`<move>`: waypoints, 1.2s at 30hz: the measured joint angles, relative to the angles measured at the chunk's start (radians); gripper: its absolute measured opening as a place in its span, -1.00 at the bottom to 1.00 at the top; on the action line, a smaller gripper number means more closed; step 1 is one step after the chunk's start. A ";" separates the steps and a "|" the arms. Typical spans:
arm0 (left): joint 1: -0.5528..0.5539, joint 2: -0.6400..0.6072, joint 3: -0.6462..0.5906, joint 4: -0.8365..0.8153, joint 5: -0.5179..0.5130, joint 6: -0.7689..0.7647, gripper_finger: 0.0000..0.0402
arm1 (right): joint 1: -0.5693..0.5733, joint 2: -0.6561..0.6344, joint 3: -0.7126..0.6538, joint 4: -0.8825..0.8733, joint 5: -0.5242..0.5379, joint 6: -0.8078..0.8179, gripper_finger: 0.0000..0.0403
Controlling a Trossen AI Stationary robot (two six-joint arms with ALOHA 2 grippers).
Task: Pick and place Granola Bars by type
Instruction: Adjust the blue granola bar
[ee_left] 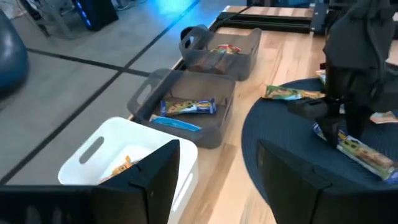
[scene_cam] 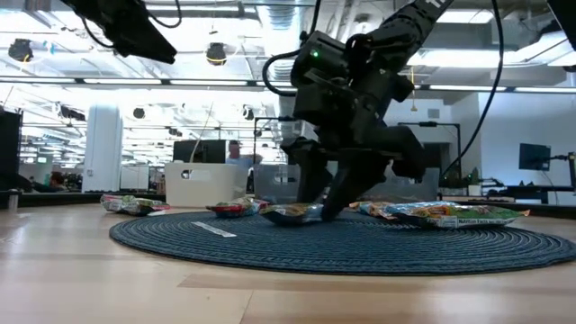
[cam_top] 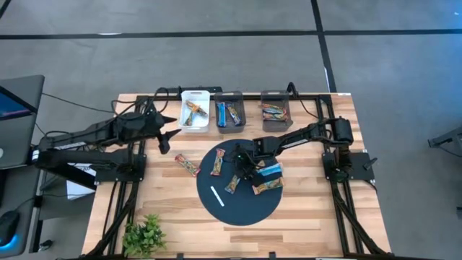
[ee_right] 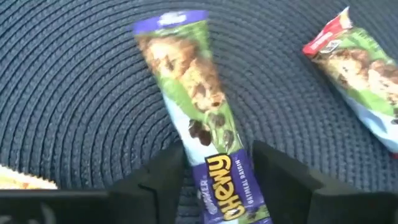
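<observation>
The right gripper point(ee_right: 217, 180) is down on the mat point(cam_top: 253, 206), fingers apart either side of a purple-and-green bar point(ee_right: 202, 118) lying flat, so I'd close squarely across its width before lifting, while the left gripper point(cam_top: 167, 135) waits open near the white bin point(cam_top: 195, 94).

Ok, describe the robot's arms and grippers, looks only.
Both arms are dark, near black, built of jointed segments with black cables trailing from them. The right arm has a chunky wrist block with a small green light. Each gripper, left and right, ends in two tapered, pointed black fingers.
</observation>
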 joint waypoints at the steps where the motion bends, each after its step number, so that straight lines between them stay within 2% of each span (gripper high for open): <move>1: -0.006 -0.002 -0.002 0.000 -0.006 -0.008 0.02 | -0.001 0.000 0.000 -0.005 0.000 -0.008 -0.20; 6: -0.028 -0.003 -0.019 0.007 -0.016 -0.023 0.02 | -0.005 -0.002 0.000 -0.008 -0.001 -0.022 -0.50; 10: -0.032 -0.002 -0.040 0.013 -0.021 -0.023 0.02 | -0.008 -0.002 0.009 -0.011 0.002 -0.031 -0.61; 18: -0.032 -0.002 -0.064 0.005 -0.021 -0.038 0.02 | -0.012 -0.043 0.022 -0.010 0.079 -0.039 -0.64; 24: -0.032 0.000 -0.064 -0.005 -0.020 -0.040 0.02 | -0.015 -0.082 0.021 -0.003 0.078 -0.020 -0.64; 36: -0.032 0.000 -0.064 -0.007 -0.019 -0.040 0.02 | -0.029 -0.069 0.016 -0.011 0.078 0.018 -0.64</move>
